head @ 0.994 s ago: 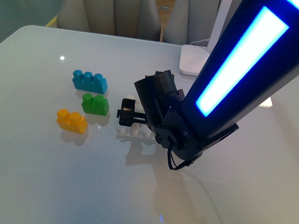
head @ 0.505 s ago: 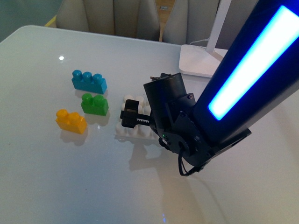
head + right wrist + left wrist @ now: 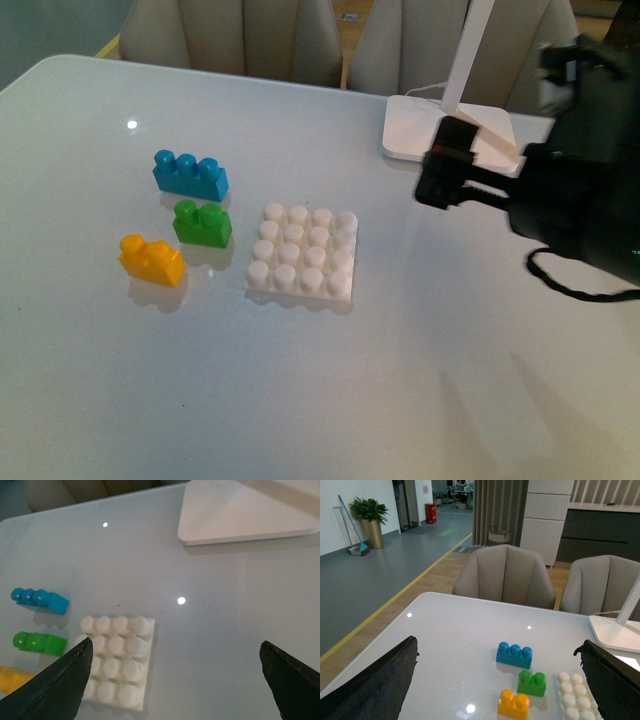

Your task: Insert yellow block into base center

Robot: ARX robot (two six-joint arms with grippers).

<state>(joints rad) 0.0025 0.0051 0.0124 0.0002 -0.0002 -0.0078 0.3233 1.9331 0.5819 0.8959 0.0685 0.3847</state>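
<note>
Lying on the table (image 3: 90,380): the yellow block (image 3: 152,259), studs up, with nothing touching it.
Block, other views: low in the left wrist view (image 3: 514,705); in the right wrist view (image 3: 15,679) only one end shows, beside a dark finger (image 3: 55,690).
Neighbours: the green brick (image 3: 202,222) is just behind the block and a little to its right; the blue brick (image 3: 190,174) is further back. The three stand close but apart.
Base (image 3: 302,254): white square plate, all sixteen studs bare, to the right of the green brick, near it but not touching.
Right gripper (image 3: 442,178): dark and blurred at the right of the front view, up over the table near the lamp foot (image 3: 410,135), well apart from the block. In its wrist view (image 3: 175,644) the jaws stand wide apart and hold nothing.
Left gripper (image 3: 498,644): seen only in its wrist view, jaws wide apart, holding nothing; the bricks show between them, well ahead.
Lamp foot: smooth, white, at the far side behind the base.
</note>
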